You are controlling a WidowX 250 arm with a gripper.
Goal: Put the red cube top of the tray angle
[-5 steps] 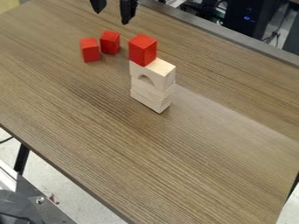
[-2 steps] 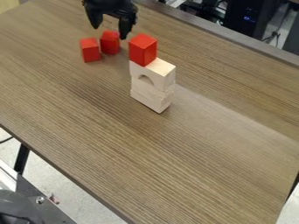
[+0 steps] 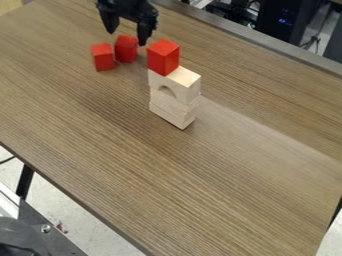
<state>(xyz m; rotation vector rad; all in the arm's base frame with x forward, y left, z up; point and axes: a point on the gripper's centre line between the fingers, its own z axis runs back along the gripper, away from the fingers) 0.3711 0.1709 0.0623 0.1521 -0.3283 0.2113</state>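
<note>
Currently: my pincer [image 3: 126, 37] is hanging wide; rear red cube [image 3: 125, 50], likely target, is sitting on the table [image 3: 100, 120] beside its twin [image 3: 103, 57]; I am needing even clearance, straight descent, square grip.

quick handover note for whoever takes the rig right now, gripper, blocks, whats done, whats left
Gripper: open, empty, hanging at the two loose red blocks.
Blocks: one red cube tops the pale wooden stack, near its left end; the front loose block and rear loose block stand on the table.
Done: a cube is up, if the stack is the target.
Left: likely gripping and placing the rear loose block; confirm which cube was meant.
</note>
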